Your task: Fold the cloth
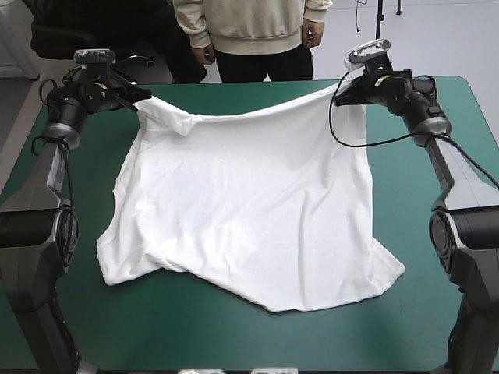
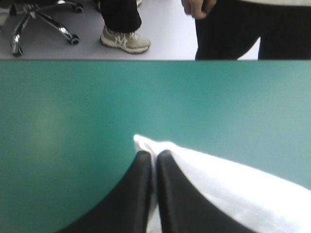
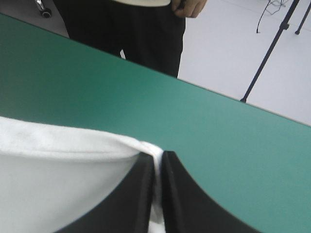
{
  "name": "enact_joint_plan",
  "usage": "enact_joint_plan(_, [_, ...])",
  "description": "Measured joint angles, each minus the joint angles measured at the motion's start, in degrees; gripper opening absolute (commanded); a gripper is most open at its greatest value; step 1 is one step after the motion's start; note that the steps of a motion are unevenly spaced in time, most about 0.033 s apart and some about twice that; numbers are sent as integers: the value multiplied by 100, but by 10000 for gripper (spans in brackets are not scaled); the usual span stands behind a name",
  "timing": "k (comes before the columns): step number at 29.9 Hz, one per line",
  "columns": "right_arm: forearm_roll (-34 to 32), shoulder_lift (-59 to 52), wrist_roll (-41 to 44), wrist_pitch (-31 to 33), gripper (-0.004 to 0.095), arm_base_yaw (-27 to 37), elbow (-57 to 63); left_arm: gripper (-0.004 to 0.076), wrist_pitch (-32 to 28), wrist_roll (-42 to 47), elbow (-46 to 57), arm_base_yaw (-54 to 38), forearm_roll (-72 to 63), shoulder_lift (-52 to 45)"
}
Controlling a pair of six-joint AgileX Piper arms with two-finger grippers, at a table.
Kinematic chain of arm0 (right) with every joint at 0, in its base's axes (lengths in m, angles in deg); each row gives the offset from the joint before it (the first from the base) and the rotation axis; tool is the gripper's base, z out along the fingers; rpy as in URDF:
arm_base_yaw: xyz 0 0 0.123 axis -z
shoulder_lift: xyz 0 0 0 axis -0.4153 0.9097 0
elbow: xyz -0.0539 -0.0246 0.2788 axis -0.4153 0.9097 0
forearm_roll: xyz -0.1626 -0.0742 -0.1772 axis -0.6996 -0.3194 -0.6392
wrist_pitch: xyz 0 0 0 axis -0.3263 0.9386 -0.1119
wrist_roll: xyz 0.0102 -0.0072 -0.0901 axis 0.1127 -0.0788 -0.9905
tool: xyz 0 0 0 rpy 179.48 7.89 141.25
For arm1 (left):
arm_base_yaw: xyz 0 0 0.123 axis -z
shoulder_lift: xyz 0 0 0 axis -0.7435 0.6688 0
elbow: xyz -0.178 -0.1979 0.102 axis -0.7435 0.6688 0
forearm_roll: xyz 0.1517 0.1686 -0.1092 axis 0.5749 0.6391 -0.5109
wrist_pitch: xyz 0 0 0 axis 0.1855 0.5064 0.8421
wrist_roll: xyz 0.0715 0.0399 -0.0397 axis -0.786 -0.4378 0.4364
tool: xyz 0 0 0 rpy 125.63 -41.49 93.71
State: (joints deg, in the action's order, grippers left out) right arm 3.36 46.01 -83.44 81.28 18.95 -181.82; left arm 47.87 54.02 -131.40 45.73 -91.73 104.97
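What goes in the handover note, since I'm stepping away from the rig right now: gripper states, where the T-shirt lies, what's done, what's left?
Left gripper: jaws shut on the far left corner of the T-shirt.
Right gripper: jaws shut on its far right corner.
T-shirt: spread open on the teal-green cover, its far edge sagging between the two grippers near the table's far edge, its near edge rumpled.
Done: spread out and gripped at both far corners.
Left: no fold shows yet, so all the folding.
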Motion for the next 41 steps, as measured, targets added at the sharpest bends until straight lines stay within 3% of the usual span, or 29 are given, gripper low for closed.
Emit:
enact_joint_plan(3, [7,288,0,-39,486,38,0,385,115,-5,0,0,-76,212])
enact_joint_plan(6, [7,440,0,-51,581,50,5,493,263,-5,0,0,-236,348])
enact_joint_plan(12, [-4,421,0,147,581,55,-180,465,712,-13,5,0,-354,325])
enact_joint_plan(23, [-4,-1216,22,1995,486,163,-583,446,2481,-305,5,0,-227,-1330])
enact_joint_plan(27, [-9,-1745,113,2680,483,198,-584,446,2710,-300,311,0,-213,-1966])
enact_joint_plan(34, [186,-2632,196,3706,458,198,-463,446,2669,-130,2317,0,-194,-3489])
enact_joint_plan(41, [616,-3874,214,3874,458,198,628,447,2459,232,4639,0,-190,-5260])
